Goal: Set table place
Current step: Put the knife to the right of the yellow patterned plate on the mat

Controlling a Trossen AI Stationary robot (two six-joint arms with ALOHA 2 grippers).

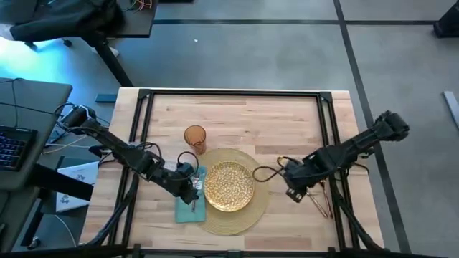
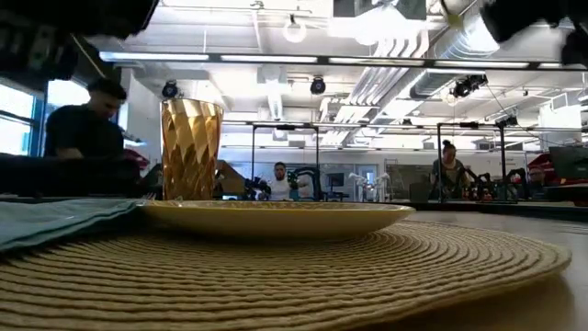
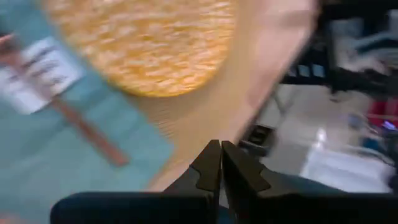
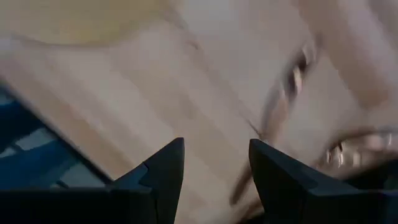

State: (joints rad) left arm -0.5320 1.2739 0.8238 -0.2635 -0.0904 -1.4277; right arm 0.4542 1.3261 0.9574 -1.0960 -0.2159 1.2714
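Note:
On the light-wood table [image 1: 287, 115] lies a round woven placemat [image 1: 252, 211] with a gold speckled plate [image 1: 229, 186] on it. A teal napkin [image 1: 188, 209] lies flat at the plate's left, with a copper-coloured utensil [image 3: 87, 132] flat on it. The amber tumbler [image 1: 195, 137] stands upright beyond the napkin. My left gripper [image 3: 221, 155] is shut, over the napkin's edge beside the plate. My right gripper [image 4: 214, 162] is open with nothing between its fingers. It is just right of the placemat, next to more copper cutlery [image 1: 320, 202] lying on the bare wood.
A black rail frame [image 1: 229, 93] runs around the tabletop. A grey desk with a keyboard [image 1: 14, 147] stands off the table's left side. People sit and stand in the room behind [image 2: 87, 129]. Bare wood lies along the far half of the table.

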